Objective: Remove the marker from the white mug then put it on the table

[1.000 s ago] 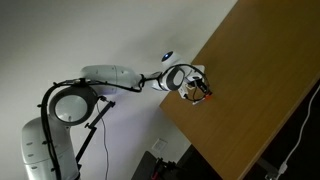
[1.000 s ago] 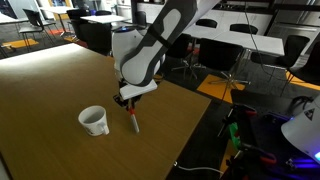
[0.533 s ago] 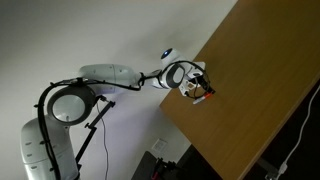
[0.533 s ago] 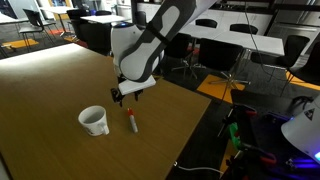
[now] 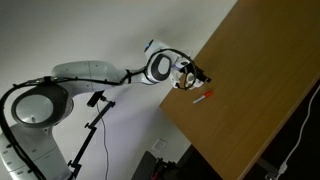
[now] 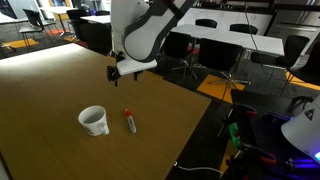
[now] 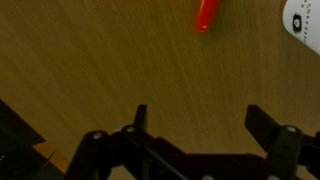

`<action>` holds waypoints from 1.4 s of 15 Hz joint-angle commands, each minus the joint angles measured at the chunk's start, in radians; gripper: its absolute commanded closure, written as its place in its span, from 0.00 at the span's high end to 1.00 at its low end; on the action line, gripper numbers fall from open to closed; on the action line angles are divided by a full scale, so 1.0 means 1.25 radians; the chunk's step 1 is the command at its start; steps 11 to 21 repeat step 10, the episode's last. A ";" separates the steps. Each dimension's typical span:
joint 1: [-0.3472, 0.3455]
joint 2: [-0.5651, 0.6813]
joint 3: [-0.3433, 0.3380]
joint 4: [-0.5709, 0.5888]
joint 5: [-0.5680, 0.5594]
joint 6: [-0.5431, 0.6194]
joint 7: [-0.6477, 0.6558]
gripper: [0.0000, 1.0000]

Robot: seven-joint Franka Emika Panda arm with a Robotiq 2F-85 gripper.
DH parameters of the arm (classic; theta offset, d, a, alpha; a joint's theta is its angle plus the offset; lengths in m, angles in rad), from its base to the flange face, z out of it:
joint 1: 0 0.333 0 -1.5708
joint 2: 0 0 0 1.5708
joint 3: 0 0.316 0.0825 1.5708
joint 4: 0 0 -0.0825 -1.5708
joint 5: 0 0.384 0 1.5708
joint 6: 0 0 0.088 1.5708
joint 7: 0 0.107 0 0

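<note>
Office lab; brown table [image 6: 40, 95] filling foreground. Marker [image 6: 129, 121] lying flat on wood just beside white mug [image 6: 93, 120], outside it. Gripper [image 7: 198, 125] hovering above, jaws spread, gripping nothing. Wrist view showing marker ahead of fingertips, long axis crossing jaw-closing line.

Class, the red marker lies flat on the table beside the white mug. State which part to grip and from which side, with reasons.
Grip the marker at mid-length, coming straight down from above, jaws across its thin barrel. It lies flat on the table, apart from the white mug, so there is probably room on either side.
</note>
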 commanded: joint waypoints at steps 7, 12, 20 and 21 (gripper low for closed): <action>0.038 -0.124 -0.022 -0.094 -0.109 0.032 0.100 1.00; 0.038 -0.131 -0.022 -0.103 -0.110 0.034 0.101 1.00; 0.038 -0.131 -0.022 -0.103 -0.110 0.034 0.101 1.00; 0.038 -0.131 -0.022 -0.103 -0.110 0.034 0.101 1.00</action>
